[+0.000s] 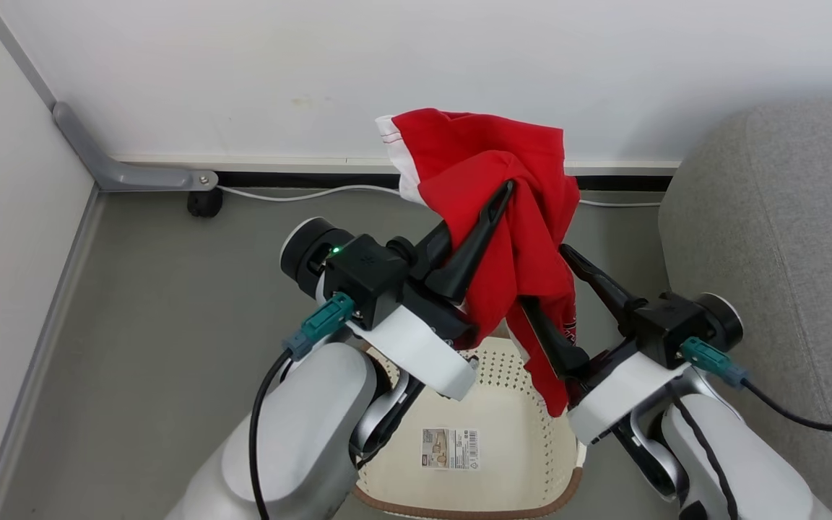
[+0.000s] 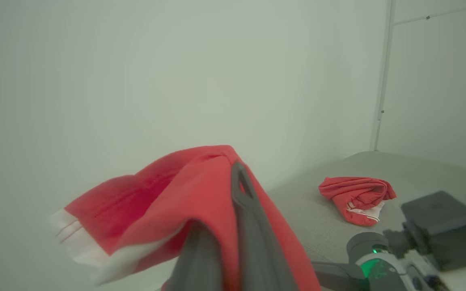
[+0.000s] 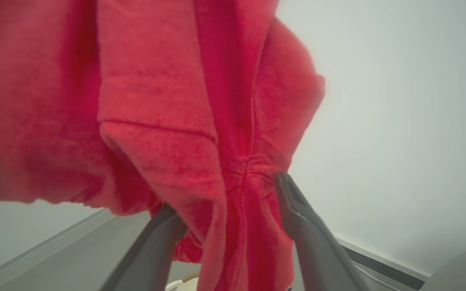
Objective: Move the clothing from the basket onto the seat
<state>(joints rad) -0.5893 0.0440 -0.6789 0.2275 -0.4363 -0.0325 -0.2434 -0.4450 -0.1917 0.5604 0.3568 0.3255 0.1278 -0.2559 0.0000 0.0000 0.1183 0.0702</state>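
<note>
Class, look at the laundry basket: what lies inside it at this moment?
Inside the basket, the bare perforated bottom and its label sticker show; no clothes are visible there. The hanging red garment, left forearm and right forearm cover its far and side parts.

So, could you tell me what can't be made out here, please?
Left wrist view: the clothing drapes over the blurred left end effector, hiding its grip.
Right wrist view: clothing fills the right end effector; clamping unclear.
Head view: forearms cover the basket's sides; the right edge crops the seat.
</note>
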